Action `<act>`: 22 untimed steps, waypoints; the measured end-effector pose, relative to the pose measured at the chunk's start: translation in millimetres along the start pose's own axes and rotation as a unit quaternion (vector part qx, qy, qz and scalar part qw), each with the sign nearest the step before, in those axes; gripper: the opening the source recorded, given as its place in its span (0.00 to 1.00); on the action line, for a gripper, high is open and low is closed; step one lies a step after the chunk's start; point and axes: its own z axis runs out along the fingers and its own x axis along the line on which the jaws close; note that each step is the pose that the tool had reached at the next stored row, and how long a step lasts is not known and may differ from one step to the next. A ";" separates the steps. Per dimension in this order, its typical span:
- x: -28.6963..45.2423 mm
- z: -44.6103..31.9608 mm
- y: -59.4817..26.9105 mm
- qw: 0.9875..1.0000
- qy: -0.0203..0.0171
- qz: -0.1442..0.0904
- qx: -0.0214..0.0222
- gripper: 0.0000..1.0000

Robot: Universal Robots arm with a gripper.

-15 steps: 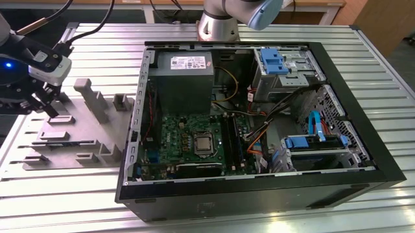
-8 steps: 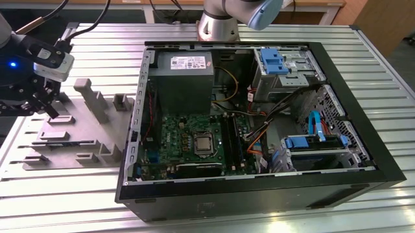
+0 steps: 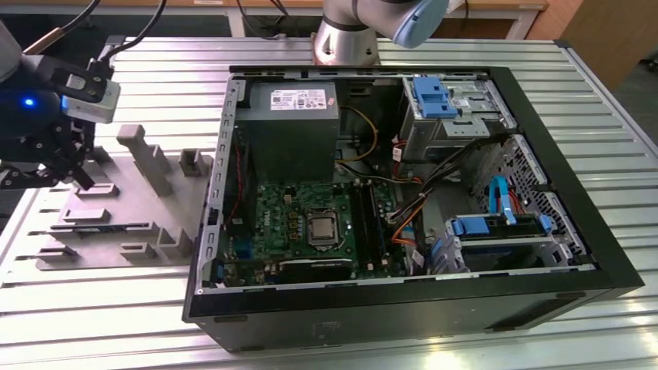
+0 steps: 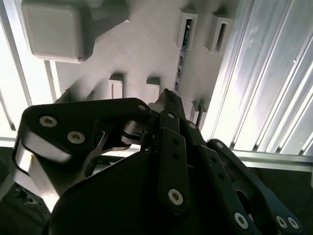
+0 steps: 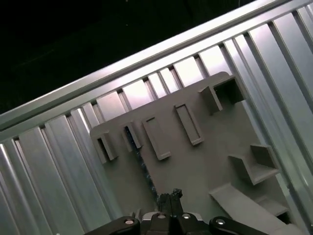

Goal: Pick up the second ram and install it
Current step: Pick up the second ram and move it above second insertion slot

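**Grey tray holds the second ram; gripper over it, nothing in its grasp**

Blue-green second ram (image 3: 108, 227) sits on edge in a narrow slot of the grey moulded tray (image 3: 129, 202), at the lower left of the exterior view's frame. The tray rests on the slatted metal table (image 3: 123, 324).

The gripper (image 3: 80, 179) hangs at the left edge of that frame, mid-height, over the tray and higher in the frame than the stick.

In the second wrist view the fingertips (image 4: 166, 96) look pressed together, with nothing between them. The ram (image 4: 180, 63) runs along its slot just beyond them.

In the first wrist view the ram (image 5: 145, 174) shows as a thin dark strip leading up to the gripper (image 5: 169, 197). Contact between tips and stick: cannot tell.

The open black computer case (image 3: 391, 316) fills the centre and right of the exterior view. Its green motherboard (image 3: 298, 216) lies flat inside, with the black memory slots (image 3: 367, 220) just right of the processor socket. The case is well apart from the ram.
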 end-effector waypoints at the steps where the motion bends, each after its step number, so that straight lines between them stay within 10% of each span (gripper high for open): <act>1: 0.0 0.4 0.0 1.000 0.000 -0.009 0.000 0.11; 9: 0.1 4.1 -0.2 0.997 0.004 -0.081 -0.001 0.11; 19: 0.2 8.8 -0.3 0.986 0.007 -0.169 -0.003 0.11; 22: 0.2 8.9 -0.3 0.985 0.008 -0.172 -0.003 0.11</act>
